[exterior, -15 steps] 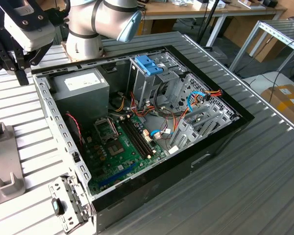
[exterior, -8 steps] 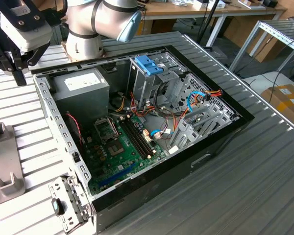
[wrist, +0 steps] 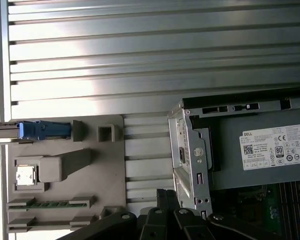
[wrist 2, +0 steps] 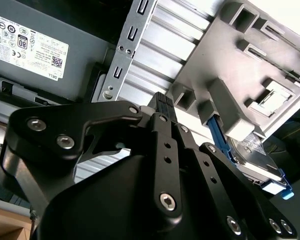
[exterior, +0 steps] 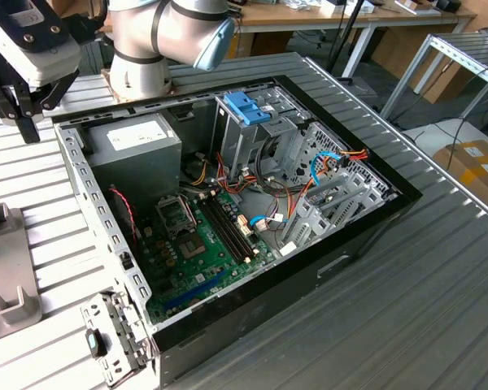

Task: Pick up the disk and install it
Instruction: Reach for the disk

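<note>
The disk is a grey metal drive with blue rails, standing on edge in a slot of a grey plastic fixture. In the first wrist view its blue rail pokes out at the fixture's edge. My gripper hangs above the ribbed table at the exterior view's far left, between the open computer case and the fixture. Both wrist views show the gripper's black fingertips pressed together with nothing between them. It is apart from the disk.
The case lies open on its side, showing a grey power-supply box, a green motherboard, loose cables and a metal drive cage topped by a blue bracket. The arm's base stands behind the case. A small bracket lies near the case's front corner.
</note>
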You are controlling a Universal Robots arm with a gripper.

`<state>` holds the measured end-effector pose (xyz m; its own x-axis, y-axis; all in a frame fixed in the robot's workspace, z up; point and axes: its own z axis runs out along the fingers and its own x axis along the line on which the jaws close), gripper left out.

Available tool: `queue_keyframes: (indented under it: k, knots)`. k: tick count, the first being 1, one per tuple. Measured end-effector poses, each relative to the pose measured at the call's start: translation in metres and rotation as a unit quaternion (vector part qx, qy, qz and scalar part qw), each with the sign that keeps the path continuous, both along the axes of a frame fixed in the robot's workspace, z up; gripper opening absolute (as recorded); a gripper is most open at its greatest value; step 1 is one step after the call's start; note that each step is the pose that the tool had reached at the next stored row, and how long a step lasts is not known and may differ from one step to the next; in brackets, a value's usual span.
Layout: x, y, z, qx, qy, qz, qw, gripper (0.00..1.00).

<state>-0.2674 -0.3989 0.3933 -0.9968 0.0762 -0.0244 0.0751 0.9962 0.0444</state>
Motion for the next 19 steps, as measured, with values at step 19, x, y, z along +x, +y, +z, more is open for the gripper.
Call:
queue_keyframes:
  k: [19]
  knots:
    - [-0.0091, 0.0000, 0.0000, 0.0000, 0.0000, 0.000, 1.0000, 0.10]
